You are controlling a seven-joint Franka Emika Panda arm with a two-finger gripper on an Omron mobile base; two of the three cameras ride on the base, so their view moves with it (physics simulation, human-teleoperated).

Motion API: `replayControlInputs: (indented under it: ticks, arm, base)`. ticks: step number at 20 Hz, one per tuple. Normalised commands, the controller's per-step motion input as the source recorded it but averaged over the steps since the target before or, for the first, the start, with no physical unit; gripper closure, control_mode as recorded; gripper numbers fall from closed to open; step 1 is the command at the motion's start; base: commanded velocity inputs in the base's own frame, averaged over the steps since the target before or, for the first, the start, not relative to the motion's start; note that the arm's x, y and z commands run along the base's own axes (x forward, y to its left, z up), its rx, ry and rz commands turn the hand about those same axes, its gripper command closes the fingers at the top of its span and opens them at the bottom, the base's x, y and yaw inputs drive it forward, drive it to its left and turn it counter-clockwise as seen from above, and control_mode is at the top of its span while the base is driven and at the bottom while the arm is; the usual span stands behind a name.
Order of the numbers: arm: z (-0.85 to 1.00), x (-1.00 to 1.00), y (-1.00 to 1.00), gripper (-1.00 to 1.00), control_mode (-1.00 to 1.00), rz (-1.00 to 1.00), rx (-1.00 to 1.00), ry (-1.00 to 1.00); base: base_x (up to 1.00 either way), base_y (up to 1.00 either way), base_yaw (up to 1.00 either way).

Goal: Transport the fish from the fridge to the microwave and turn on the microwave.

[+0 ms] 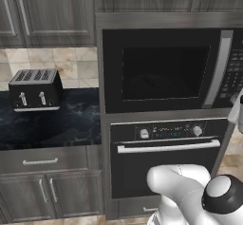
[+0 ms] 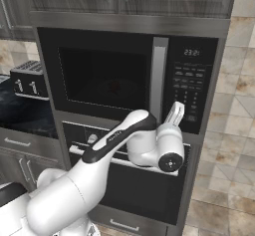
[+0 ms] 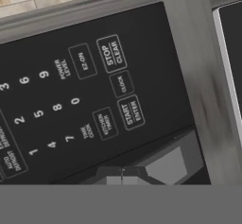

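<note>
The fish (image 2: 115, 86) lies as a small reddish shape behind the dark window of the shut microwave (image 1: 161, 70), so nothing is left for me to lift; what I must handle now is the button panel (image 3: 80, 105), stiff and flat, wanting only a short firm push on the start key (image 3: 131, 112). My fingers (image 3: 122, 178) are pressed together, empty, a blunt tip close before the panel's lower keys, my arm stretched up across the oven (image 1: 166, 145).
</note>
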Motion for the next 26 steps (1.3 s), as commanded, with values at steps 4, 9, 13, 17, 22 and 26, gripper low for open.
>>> replayControlInputs:
  ticks: [4,9,13,17,22,26]
  arm:
    - [-0.12,0.09,0.00,1.00,-1.00,-0.01,0.00,0.00]
    - [-0.09,0.07,0.00,1.00,-1.00,0.00,0.00,0.00]
    - [-0.06,0.07,-0.03,1.00,-1.00,0.00,0.00,0.00]
    - [0.00,0.03,-0.10,1.00,-1.00,0.00,0.00,0.00]
    - [0.00,0.01,-0.13,1.00,-1.00,0.00,0.00,0.00]
    - [0.00,0.06,-0.09,1.00,-1.00,0.00,0.00,0.00]
  base:
    - [0.00,0.00,0.00]
    - [0.00,0.00,0.00]
    - [0.00,0.00,0.00]
    - [0.00,0.00,0.00]
    - [0.00,0.00,0.00]
    - [0.00,0.00,0.00]
